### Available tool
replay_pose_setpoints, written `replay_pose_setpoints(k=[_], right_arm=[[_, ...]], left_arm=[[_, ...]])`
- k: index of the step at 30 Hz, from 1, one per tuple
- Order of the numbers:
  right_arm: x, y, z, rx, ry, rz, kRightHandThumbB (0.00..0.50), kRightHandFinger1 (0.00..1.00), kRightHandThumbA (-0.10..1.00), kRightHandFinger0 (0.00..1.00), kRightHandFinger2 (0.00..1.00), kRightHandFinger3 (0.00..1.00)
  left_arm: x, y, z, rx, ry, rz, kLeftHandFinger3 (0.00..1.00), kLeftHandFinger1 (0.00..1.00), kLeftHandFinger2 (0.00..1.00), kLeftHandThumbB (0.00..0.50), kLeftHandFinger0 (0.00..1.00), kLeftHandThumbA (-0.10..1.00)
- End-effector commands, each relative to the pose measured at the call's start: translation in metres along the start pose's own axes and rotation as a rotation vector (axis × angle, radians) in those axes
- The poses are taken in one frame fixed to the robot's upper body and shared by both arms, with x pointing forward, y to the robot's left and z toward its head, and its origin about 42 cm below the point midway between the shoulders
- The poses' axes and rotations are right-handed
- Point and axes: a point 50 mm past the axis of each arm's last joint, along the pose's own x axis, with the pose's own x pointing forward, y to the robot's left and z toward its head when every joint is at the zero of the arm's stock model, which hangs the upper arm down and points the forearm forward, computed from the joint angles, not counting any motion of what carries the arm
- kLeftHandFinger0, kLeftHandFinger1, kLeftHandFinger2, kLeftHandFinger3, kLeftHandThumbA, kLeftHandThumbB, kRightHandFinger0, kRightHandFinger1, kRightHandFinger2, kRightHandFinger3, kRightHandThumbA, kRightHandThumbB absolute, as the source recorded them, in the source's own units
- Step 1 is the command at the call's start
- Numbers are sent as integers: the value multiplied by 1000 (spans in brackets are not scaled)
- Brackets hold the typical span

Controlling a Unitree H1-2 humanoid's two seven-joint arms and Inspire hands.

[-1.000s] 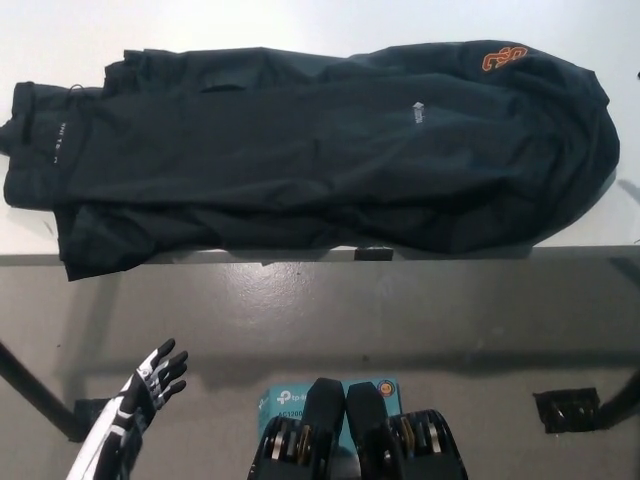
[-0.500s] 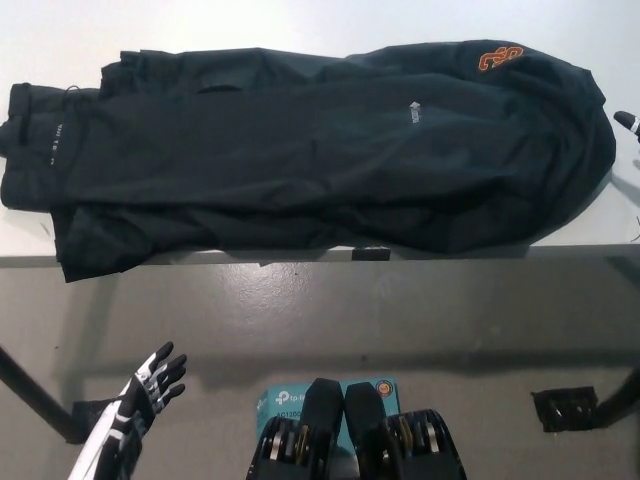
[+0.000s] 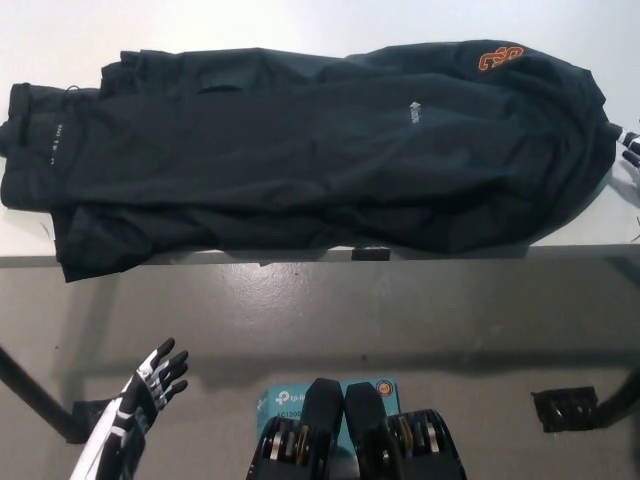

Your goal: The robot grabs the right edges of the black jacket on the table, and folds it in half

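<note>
The black jacket (image 3: 310, 150) lies spread flat on the white table (image 3: 300, 25), its long axis running left to right, and its near hem spills a little over the table's front edge at the lower left. In the head view, the only view here, the right hand (image 3: 630, 145) shows just as a few fingertips at the picture's right border, just beside the jacket's rounded right end; too little of it is visible to tell whether it is spread or closed. This hand is plainly the nearer one to the right edge. The left hand (image 3: 150, 385) rests low, near table level and well apart from the cloth, holding nothing with its fingers apart. Bare tabletop shows behind the jacket and past its right end, so there looks to be room to carry that edge leftward.
</note>
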Motion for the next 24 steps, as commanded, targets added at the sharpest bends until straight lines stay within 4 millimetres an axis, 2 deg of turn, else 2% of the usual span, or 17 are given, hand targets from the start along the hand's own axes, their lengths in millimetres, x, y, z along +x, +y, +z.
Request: replay_pose_setpoints(k=[1, 5, 8, 10, 13, 15, 17, 18, 24], right_arm=[[10, 22, 45, 10, -137, 73, 335, 1000, 1000, 1000, 1000, 1000], [15, 24, 32, 72, -89, 81, 351, 1000, 1000, 1000, 1000, 1000], [16, 24, 31, 77, -89, 82, 352, 1000, 1000, 1000, 1000, 1000], [20, 31, 19, 166, -60, 104, 374, 1000, 1000, 1000, 1000, 1000], [20, 31, 19, 168, -61, 105, 376, 1000, 1000, 1000, 1000, 1000], [23, 47, 14, 227, -44, 163, 387, 1000, 1000, 1000, 1000, 1000], [23, 49, 13, 243, -40, 172, 389, 1000, 1000, 1000, 1000, 1000], [25, 57, 8, 256, -26, 182, 403, 1000, 1000, 1000, 1000, 1000], [26, 65, 3, 323, -4, 201, 398, 1000, 1000, 1000, 1000, 1000]], left_arm=[[4, 3, 13, 16, -68, 16, 1000, 1000, 1000, 403, 1000, 1000], [5, 4, 15, 8, -81, 14, 1000, 1000, 1000, 393, 1000, 1000], [5, 4, 15, 7, -80, 14, 1000, 1000, 1000, 393, 1000, 1000], [5, 5, 15, 7, -75, 19, 1000, 1000, 1000, 400, 1000, 1000], [5, 5, 15, 7, -75, 19, 1000, 1000, 1000, 400, 1000, 1000], [6, 6, 16, 27, -88, 26, 1000, 1000, 1000, 383, 1000, 1000], [6, 6, 15, 24, -86, 26, 1000, 1000, 1000, 383, 1000, 1000], [4, 6, 14, 25, -89, 27, 1000, 1000, 1000, 381, 1000, 1000], [6, 6, 16, 23, -90, 25, 1000, 1000, 1000, 380, 1000, 1000]])
